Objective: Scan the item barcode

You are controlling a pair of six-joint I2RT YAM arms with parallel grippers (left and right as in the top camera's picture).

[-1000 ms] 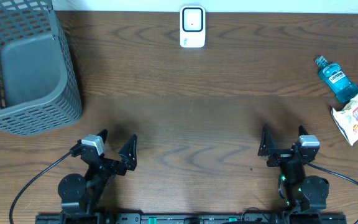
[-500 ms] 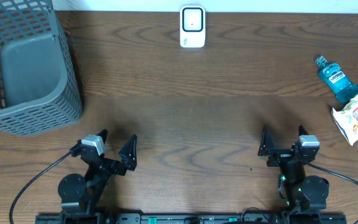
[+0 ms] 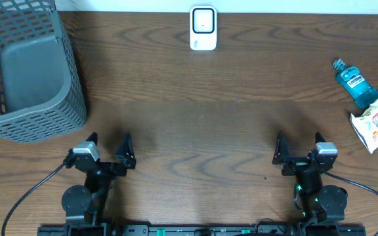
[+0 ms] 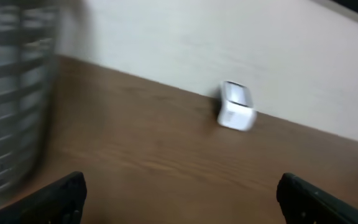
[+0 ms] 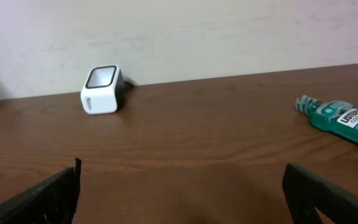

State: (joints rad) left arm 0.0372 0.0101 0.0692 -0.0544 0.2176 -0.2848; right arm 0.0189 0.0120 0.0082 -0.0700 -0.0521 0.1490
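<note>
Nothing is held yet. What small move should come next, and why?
Probably start the right gripper toward the bottle. That gripper is open and empty, the bottle lies at the far right on that arm's side, and the scanner at the far edge has nothing to read until an item is picked up.

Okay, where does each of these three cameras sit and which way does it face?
Overhead: above the table, looking straight down; shows left claw and right claw, both open.
Left wrist: on the left arm, low, facing the back wall, basket and scanner; own fingertips at bottom corners.
Right wrist: on the right arm, low, facing the back wall, scanner and bottle; own fingertips likewise.
Shared: all three show the scanner.
</note>
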